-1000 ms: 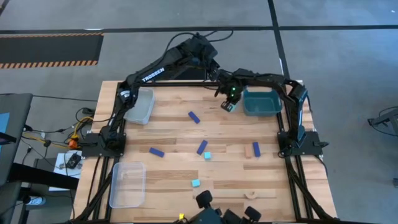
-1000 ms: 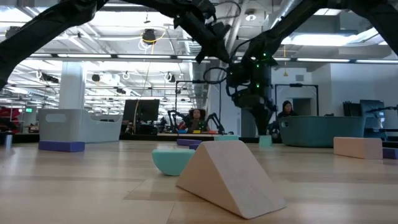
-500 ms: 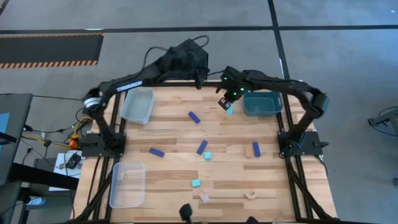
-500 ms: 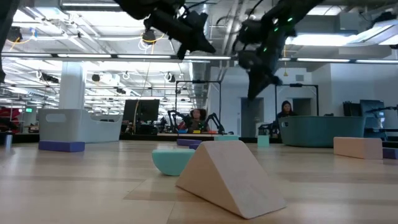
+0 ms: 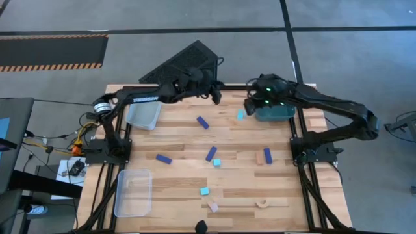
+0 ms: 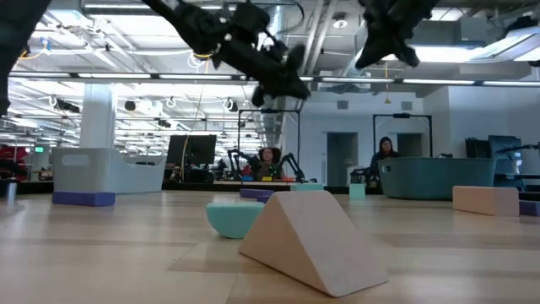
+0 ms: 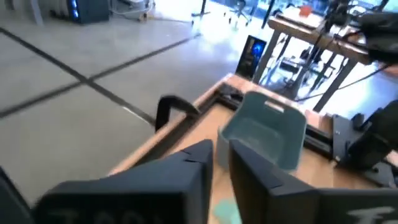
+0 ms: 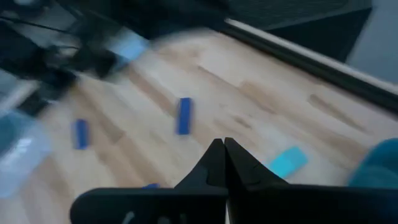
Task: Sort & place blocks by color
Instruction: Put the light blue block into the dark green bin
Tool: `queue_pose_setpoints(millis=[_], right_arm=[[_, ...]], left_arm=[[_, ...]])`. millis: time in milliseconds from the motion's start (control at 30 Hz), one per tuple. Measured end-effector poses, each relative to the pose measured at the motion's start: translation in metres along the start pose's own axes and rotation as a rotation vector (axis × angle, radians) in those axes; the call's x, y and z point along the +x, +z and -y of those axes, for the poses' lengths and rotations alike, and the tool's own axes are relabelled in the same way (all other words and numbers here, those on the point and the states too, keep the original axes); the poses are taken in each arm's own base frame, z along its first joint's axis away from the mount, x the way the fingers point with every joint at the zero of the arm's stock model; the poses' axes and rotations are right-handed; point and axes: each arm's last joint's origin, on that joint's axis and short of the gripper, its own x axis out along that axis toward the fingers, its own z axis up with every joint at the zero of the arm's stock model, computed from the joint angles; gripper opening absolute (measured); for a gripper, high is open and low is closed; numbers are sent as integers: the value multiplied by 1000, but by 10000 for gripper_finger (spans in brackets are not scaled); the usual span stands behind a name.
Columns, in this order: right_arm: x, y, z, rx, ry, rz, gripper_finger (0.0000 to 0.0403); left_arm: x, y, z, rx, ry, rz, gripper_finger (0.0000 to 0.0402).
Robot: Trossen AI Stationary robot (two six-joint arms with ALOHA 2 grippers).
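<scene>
Above the far edge of the wooden worktop (image 5: pixel 182 140), both arms are held raised. The left pincer (image 5: pixel 216 97) is seen near the middle of that edge; in the left wrist view its fingers (image 7: pixel 186 168) are parted by a narrow gap, with nothing between them. The right pincer (image 5: pixel 249 105) is held high beside the teal plastic bin (image 5: pixel 281 114) at the far right corner; its fingers (image 8: pixel 214 163) are pressed together and nothing is carried.

A light cyan cube (image 5: pixel 240 115) is found on the worktop beside the teal bin, far below the right pincer. Four dark blue oblong bars are scattered over the middle: one (image 5: pixel 203 122) towards the far edge, one (image 5: pixel 211 154) at the centre, one (image 5: pixel 163 158) nearer the left edge, one towards the right edge. A second light cyan cube (image 5: pixel 217 162) is placed just beside the central bar, and a third cyan piece (image 5: pixel 205 191) lies towards the near edge. A pale tan upright block (image 5: pixel 267 156) is seen towards the right edge, a pale tan wedge (image 5: pixel 213 207) and a pale tan curved piece (image 5: pixel 262 203) by the near edge.

A grey translucent bin (image 5: pixel 144 112) is set at the far left corner and a clear plastic bin (image 5: pixel 132 192) at the near left corner.
</scene>
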Motion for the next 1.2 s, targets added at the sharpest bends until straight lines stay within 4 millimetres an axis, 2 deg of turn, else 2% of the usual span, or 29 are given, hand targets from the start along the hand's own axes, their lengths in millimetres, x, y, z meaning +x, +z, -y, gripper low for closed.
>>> queue_pose_setpoints(millis=[167,300,400,600,767,933,1100,1200], right_arm=[[-28,-12,-6,20,-6,27,15],[-39,-24,-9,26,-72,24,24],[-45,-31,-12,28,-90,19,26],[-48,-40,-21,14,-77,2,27],[-51,-48,-27,19,-59,-32,28],[-54,-58,-29,18,-75,-91,39],[-57,-64,-33,9,-59,-111,56],[-62,-66,-33,2,-34,-107,62]], left_arm=[[34,-40,2,-12,-11,-34,125],[57,-69,7,-49,-35,-83,174],[72,-83,12,-126,-29,-139,200],[99,-87,29,-85,36,-227,226],[118,-86,36,-58,115,-335,228],[135,-82,41,-60,104,-368,228],[147,-85,43,-115,88,-395,228],[146,-86,43,-117,120,-403,228]])
